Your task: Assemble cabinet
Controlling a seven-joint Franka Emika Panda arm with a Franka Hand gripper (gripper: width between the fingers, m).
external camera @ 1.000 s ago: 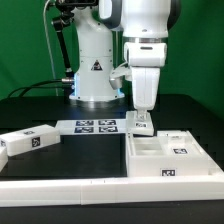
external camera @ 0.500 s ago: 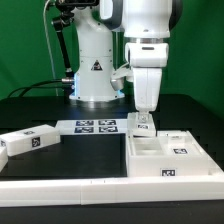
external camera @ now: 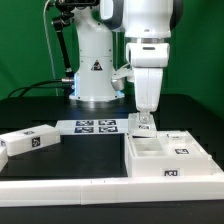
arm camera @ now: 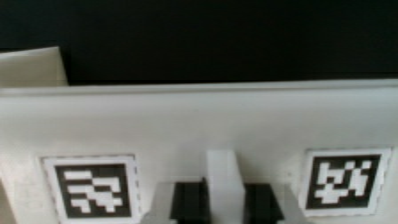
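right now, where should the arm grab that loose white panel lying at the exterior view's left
Probably across its two long edges near the middle, straight down from above: the loose white panel lies flat on the table, long and narrow, both long sides free. The gripper must first let go of the small white part.
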